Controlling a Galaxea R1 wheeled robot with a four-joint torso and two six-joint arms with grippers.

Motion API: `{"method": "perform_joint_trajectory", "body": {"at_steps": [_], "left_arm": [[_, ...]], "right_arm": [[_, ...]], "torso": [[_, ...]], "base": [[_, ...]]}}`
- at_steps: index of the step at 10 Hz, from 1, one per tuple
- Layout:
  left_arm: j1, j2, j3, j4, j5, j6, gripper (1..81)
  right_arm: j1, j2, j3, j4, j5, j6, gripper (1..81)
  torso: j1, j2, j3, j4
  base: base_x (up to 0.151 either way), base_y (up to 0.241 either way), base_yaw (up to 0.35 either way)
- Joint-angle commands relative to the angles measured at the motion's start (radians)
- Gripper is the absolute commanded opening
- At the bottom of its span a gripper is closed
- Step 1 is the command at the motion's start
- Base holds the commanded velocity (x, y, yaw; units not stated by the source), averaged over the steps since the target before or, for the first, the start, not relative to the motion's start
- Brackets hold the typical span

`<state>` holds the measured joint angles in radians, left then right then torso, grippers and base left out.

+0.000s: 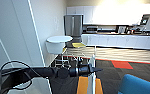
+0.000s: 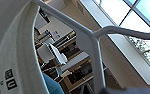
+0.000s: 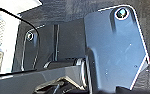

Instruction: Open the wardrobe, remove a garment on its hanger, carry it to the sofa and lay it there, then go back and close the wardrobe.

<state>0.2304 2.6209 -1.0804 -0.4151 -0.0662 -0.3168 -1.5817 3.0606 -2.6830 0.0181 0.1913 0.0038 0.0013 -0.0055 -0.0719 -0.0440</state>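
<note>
Left claw [image 1: 94, 70]: my left arm reaches across the head view and the claw looks closed on the hanger, though the fingers are hard to make out.
Hanger [image 2: 97, 50]: thin, white, seen close in my left wrist view.
Garment [image 2: 11, 50]: white cloth with a black label, draped on the hanger just beside the claw.
Sofa [image 1: 137, 85]: bright blue, low and to my right.
Right claw: I cannot tell its state.
Kitchen worktop [image 1: 121, 33]: well apart, across the room.
</note>
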Motion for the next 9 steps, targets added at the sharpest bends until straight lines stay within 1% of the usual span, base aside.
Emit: {"method": "perform_joint_trajectory", "body": {"at_steps": [1,9], "left_arm": [[-0.168,0.013,0.037,0.042,-0.014,0.016,1.0],[-0.168,0.009,0.054,0.044,-0.014,0.016,1.0]], "right_arm": [[0.035,0.003,0.005,0.008,-0.05,0.001,81.1],[0.03,0.003,0.003,0.008,-0.05,0.001,81.1]], "torso": [[0.0,0.0,0.0,0.0],[0.0,0.0,0.0,0.0]], "base": [[0.0,0.0,-0.235],[0.0,0.0,-0.234]]}}
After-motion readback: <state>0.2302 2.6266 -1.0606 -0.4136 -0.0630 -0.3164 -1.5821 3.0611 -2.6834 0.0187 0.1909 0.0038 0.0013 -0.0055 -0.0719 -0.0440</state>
